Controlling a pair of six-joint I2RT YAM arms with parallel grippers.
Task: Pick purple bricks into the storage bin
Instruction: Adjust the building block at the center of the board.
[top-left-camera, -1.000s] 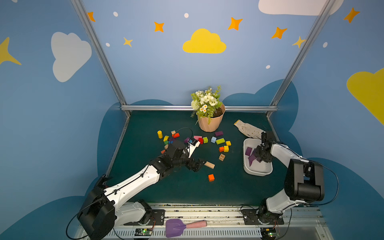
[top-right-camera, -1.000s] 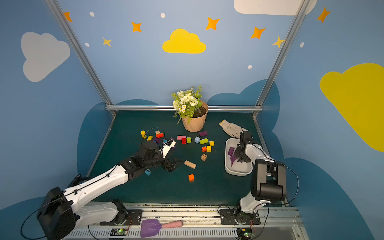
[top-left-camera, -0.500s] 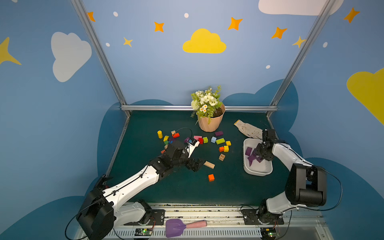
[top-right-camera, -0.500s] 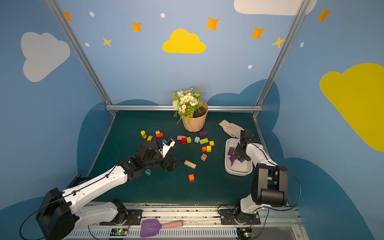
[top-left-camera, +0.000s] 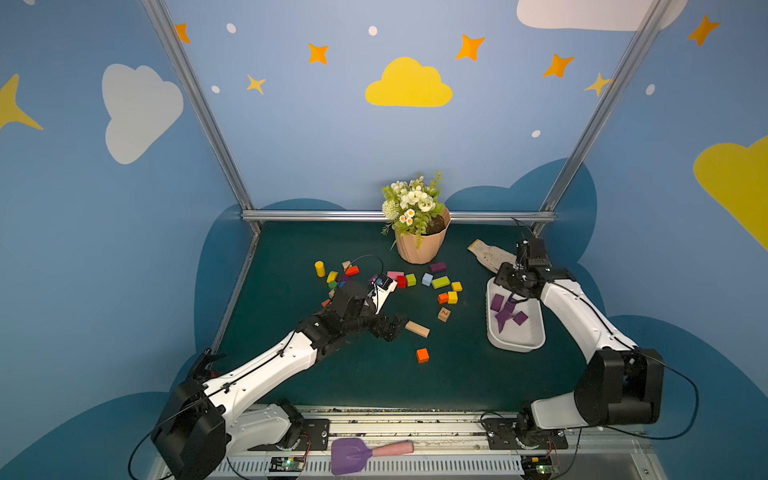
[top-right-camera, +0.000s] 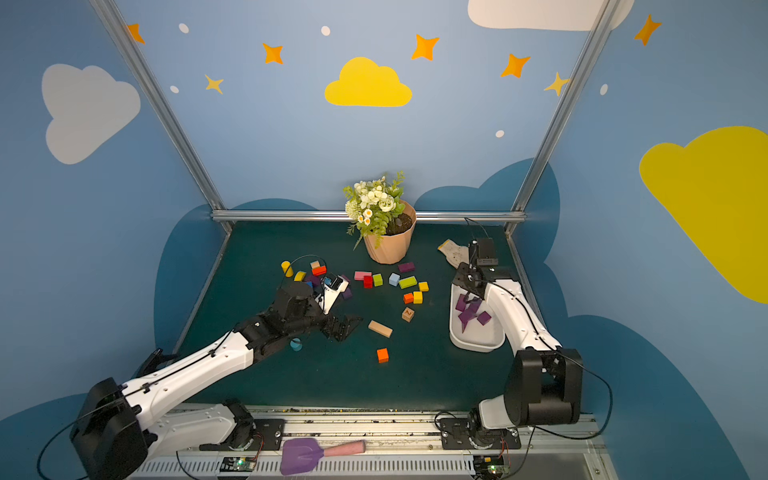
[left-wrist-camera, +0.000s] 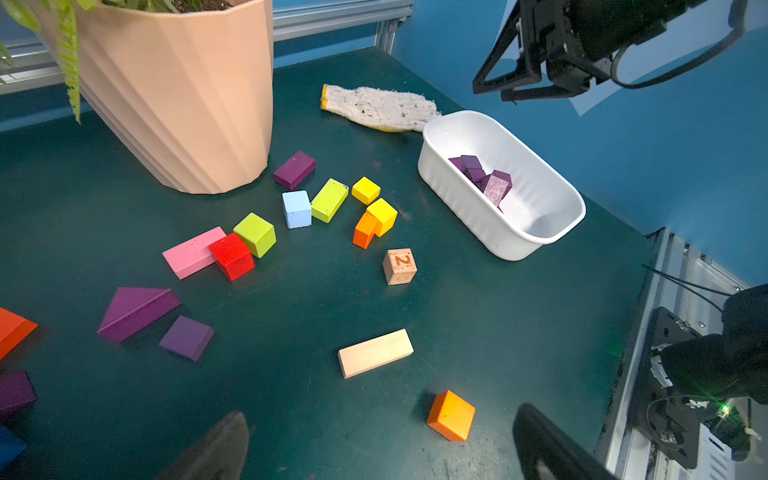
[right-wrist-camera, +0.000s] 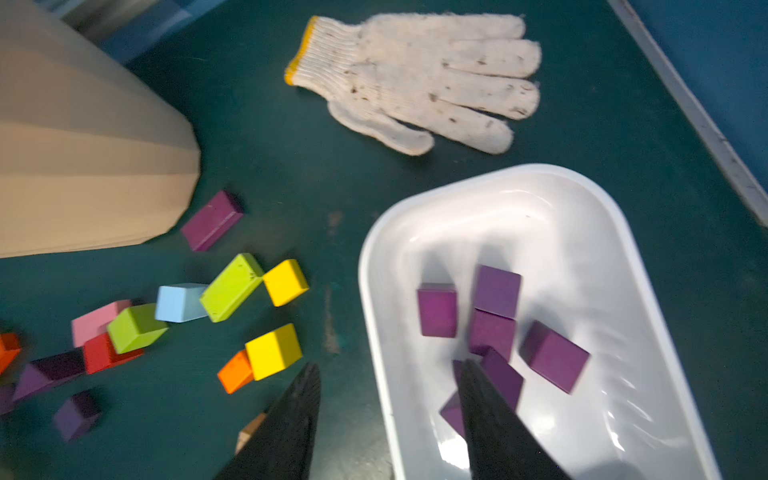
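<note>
Where the right claw hangs, purple bricks lie — half-hidden.

- a brown "2" on the top face of the plain wooden cube, which stands mid-table, left of the storage bin and just nearer than the yellow block.
- in both top views the same digit shows on that cube, very small.

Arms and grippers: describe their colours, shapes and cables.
The left arm and right arm have smooth white shells between bulky black joints, with thin black cables looping alongside. The left gripper and right gripper are black, with flat tapering fingers. No markings are readable.
</note>
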